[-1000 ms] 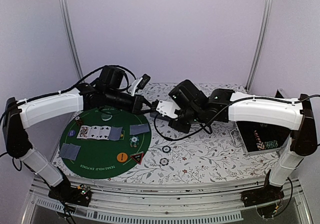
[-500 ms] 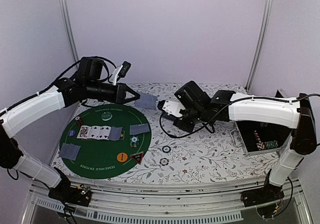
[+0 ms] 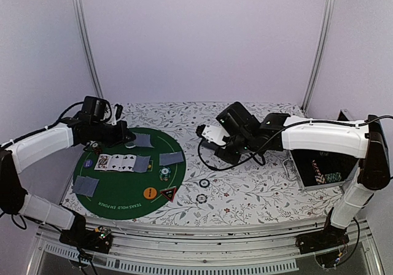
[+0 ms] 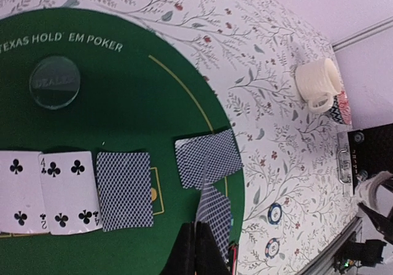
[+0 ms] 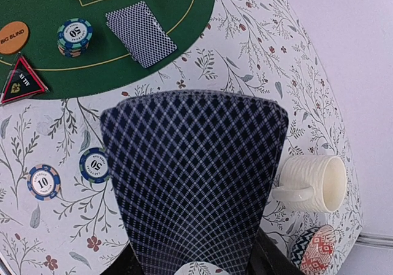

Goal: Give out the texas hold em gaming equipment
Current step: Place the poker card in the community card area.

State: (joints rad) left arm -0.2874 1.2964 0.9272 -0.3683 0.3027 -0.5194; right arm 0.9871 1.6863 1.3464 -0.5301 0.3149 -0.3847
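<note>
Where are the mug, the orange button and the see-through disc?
mug point(image 5: 307, 178), right wrist view, on its ribbed side.
orange button point(image 3: 150, 193), top view, on the middle of its face.
clear disc point(image 4: 55, 81), left wrist view, on the lettering in its middle.

I see pale lilac walls point(image 3: 202, 42), evenly lit — two metal uprights point(image 3: 86, 48) flank a table point(image 3: 258, 195) under floral cloth.
</note>
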